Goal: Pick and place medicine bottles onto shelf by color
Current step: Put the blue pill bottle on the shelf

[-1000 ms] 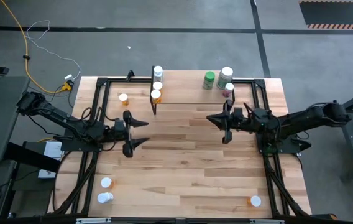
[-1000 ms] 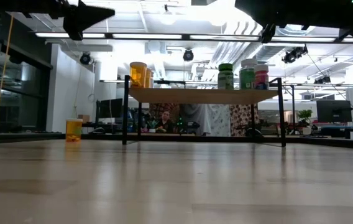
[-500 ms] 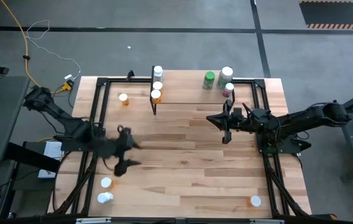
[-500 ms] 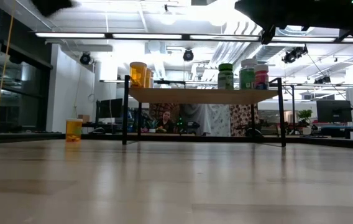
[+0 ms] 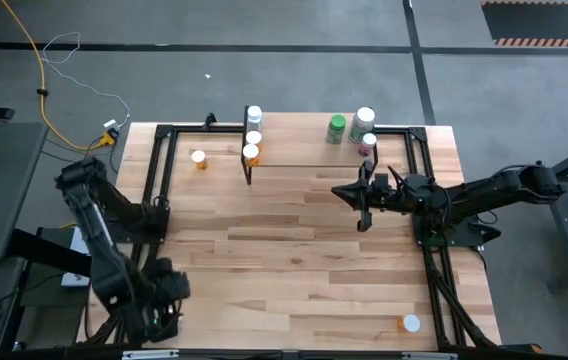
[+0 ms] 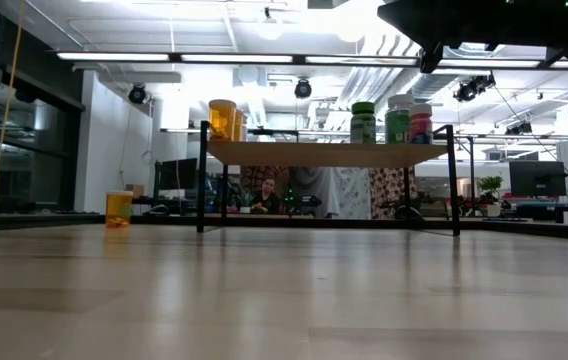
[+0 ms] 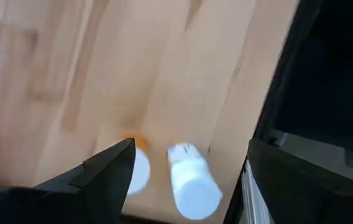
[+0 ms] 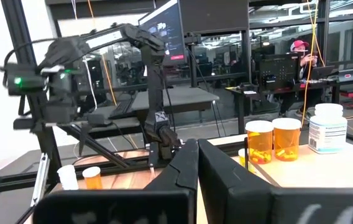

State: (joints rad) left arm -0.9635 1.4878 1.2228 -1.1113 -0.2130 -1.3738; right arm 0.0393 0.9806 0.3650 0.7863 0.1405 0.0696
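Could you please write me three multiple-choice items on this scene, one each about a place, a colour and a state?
1. The left gripper hangs over the table's
A. middle
B. near-left corner
C. far-right corner

2. The lone bottle on the table left of the shelf has a body that is
A. green
B. orange
C. blue

3. The right gripper is
A. open
B. shut on a bottle
C. shut, empty

Answers:
1. B, as the high view shows it there.
2. B, orange under a white cap.
3. C, its fingers meet with nothing between them.
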